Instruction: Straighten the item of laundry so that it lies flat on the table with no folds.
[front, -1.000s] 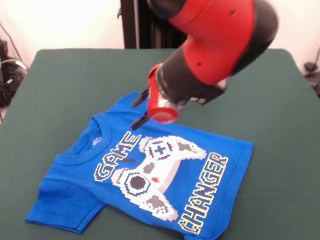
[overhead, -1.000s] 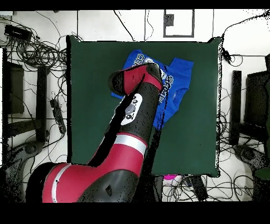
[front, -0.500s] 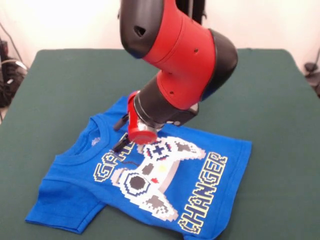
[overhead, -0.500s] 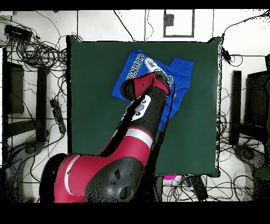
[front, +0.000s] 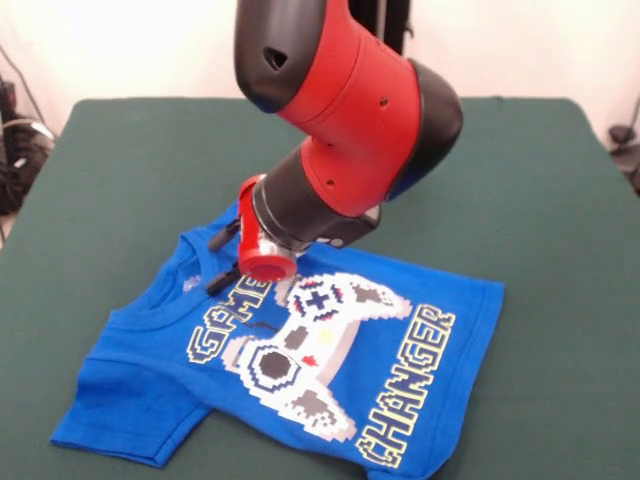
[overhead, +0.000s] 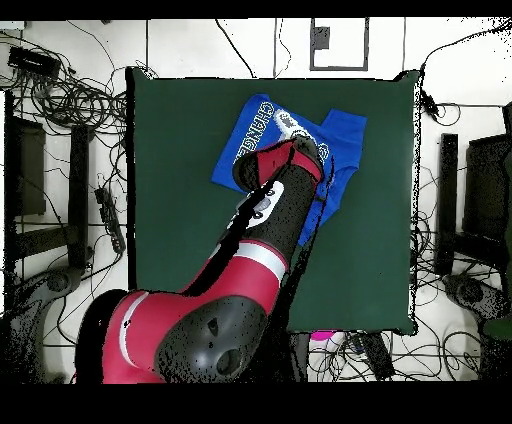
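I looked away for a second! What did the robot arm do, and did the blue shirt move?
The gripper swung down and sideways over the T-shirt, from above the far edge of the shirt to just beside the collar, by the end of "GAME". It took hold of nothing. The shirt lies as before on the table.

My arm (front: 345, 120) glossy red with black joints, my wrist ring red, the item of laundry (front: 300, 350) bright blue, its pixel controller print white and grey with red and blue specks, its outlined lettering yellow-white, the table (front: 130, 160) dark green
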